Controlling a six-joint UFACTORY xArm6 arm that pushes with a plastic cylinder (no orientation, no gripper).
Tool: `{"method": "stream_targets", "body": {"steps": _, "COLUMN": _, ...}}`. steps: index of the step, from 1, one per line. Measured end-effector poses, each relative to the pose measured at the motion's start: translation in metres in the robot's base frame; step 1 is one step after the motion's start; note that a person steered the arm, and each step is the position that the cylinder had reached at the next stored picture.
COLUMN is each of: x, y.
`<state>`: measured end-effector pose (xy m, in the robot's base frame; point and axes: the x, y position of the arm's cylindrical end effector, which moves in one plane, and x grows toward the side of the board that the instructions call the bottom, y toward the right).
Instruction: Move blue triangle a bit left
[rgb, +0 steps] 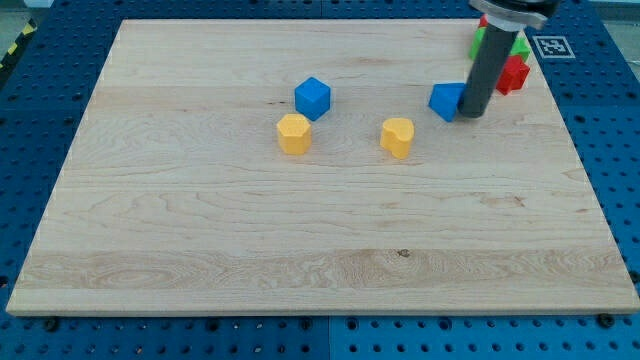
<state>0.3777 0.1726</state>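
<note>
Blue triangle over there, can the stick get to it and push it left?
Probably yes. My tip already sits right against the blue triangle on its right-hand side in the view, with nothing between them. The wooden board to the triangle's left looks open until the yellow heart block.

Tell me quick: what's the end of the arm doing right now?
My tip: no gripper, holding nothing; it sits against the right side of the small blue triangle block.

A pale wooden counter (300, 230) is lying on a blue pegboard (40, 120), which is showing around every edge under even light.
</note>
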Motion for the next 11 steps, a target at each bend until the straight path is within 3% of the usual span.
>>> {"method": "stream_targets", "body": {"steps": 3, "x": -0.007, "y": -0.053}}
{"method": "stream_targets", "body": {"steps": 5, "x": 0.019, "y": -0.001}}
{"method": "stream_targets", "body": {"steps": 7, "x": -0.031, "y": 0.025}}
{"method": "stream_targets", "body": {"steps": 11, "x": -0.033, "y": -0.039}}
